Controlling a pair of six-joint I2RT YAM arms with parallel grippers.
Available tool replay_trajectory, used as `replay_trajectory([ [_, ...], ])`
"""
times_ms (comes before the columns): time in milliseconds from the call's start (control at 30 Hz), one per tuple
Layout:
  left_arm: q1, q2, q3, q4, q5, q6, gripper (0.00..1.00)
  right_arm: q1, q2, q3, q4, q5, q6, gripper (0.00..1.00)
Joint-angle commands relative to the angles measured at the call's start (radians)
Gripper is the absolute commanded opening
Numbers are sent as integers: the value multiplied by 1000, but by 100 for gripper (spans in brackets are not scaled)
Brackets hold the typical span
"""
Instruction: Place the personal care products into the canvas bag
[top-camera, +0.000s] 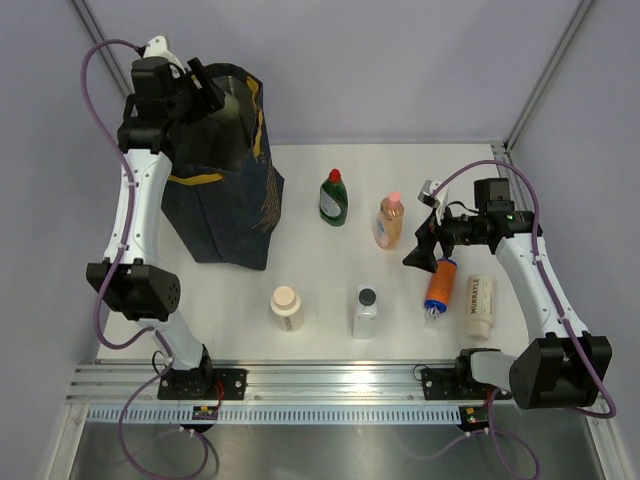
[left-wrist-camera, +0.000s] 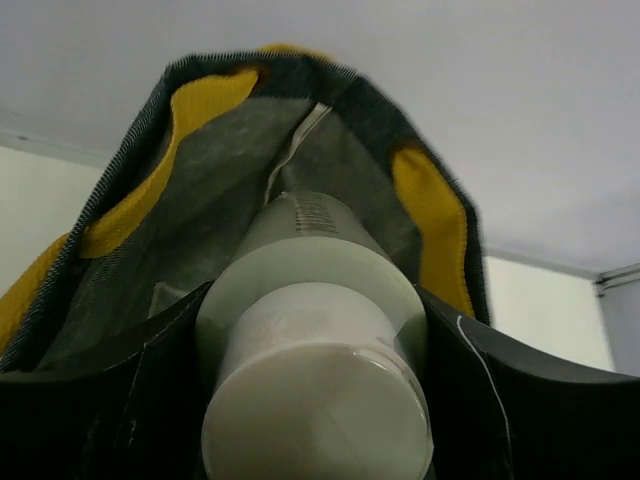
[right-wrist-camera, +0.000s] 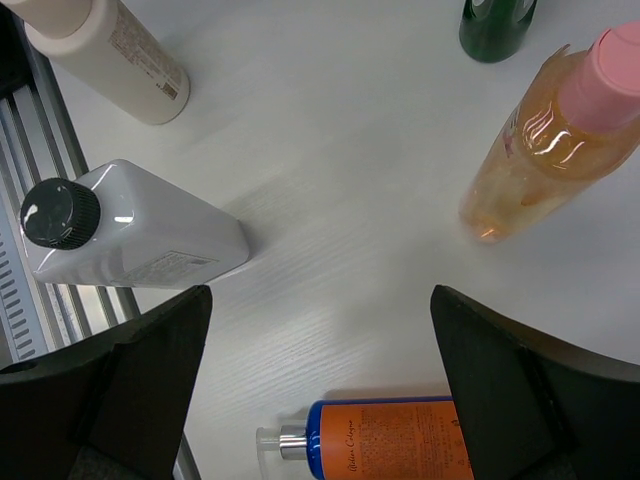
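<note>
The navy canvas bag (top-camera: 228, 190) with yellow handles stands upright at the back left. My left gripper (top-camera: 207, 92) is at its mouth, shut on a whitish bottle (left-wrist-camera: 315, 330) that points into the bag's grey inside (left-wrist-camera: 215, 210). My right gripper (top-camera: 422, 255) is open and empty, hovering over the table just above the orange bottle with a blue cap (top-camera: 440, 285), which lies flat and also shows in the right wrist view (right-wrist-camera: 400, 440). The green bottle with a red cap (top-camera: 334, 197) and the peach bottle with a pink cap (top-camera: 390, 221) stand upright.
A cream bottle (top-camera: 287, 307) and a whitish-grey bottle with a black cap (top-camera: 366, 310) stand near the front edge. A whitish tube (top-camera: 480, 305) lies to the right of the orange bottle. A metal rail (top-camera: 320, 380) runs along the table's near edge.
</note>
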Motion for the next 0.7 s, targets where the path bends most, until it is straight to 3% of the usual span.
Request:
replay_trajectory([
  [0, -28, -14, 45, 154, -27, 125, 0, 5, -15, 2, 8, 3, -28, 100],
  [333, -91, 69, -28, 171, -117, 347, 0, 5, -6, -20, 22, 5, -40, 100],
  [667, -93, 167, -56, 190, -117, 369, 0, 5, -13, -56, 25, 13, -56, 99],
])
